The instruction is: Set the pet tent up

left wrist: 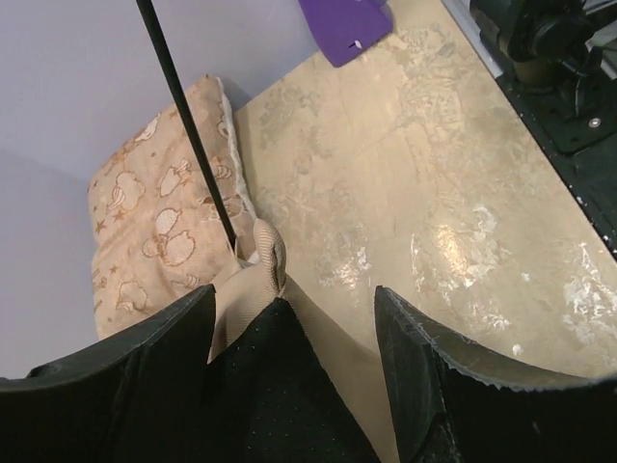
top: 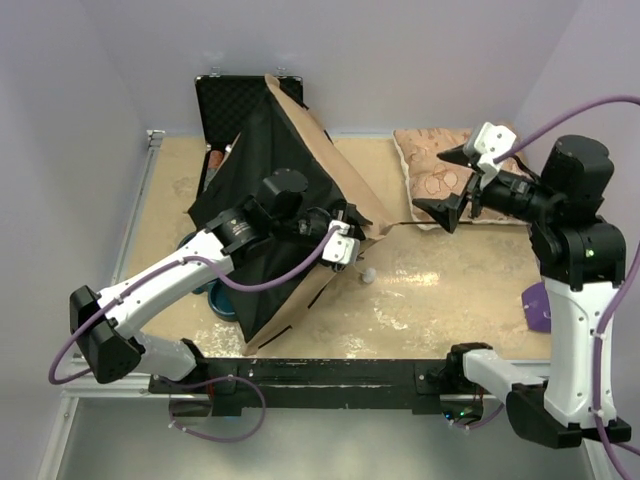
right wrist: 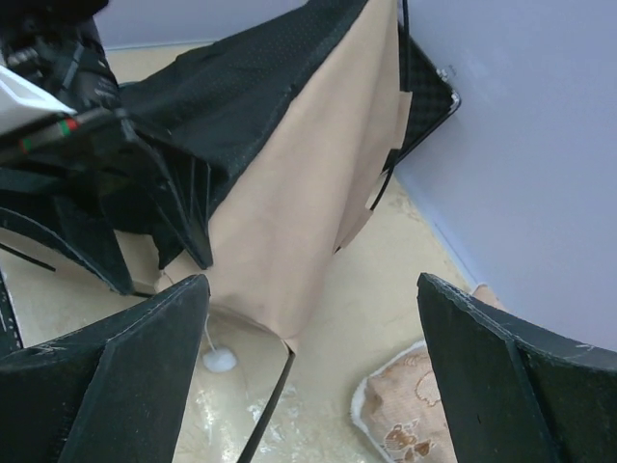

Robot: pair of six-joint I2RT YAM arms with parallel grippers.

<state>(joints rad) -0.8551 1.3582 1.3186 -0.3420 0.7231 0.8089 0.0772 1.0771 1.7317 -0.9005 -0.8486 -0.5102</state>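
Standing open at back edge, left of centre: black case (top: 228, 97). Pet tent (top: 265, 170), back-left to centre of tabletop, leaning, black lining on its left face, tan canvas along right flank. Left gripper (left wrist: 292, 301) at tent's right corner, jaws apart, canvas loop and thin black pole (left wrist: 188, 130) between fingers, unclamped. White pom-pom (top: 368, 274) hanging on a string just beside that corner. Pillow (top: 418, 160), back-right corner. Right gripper (top: 448, 186) above pillow, spread wide, empty. Purple item (top: 537, 305), right edge.
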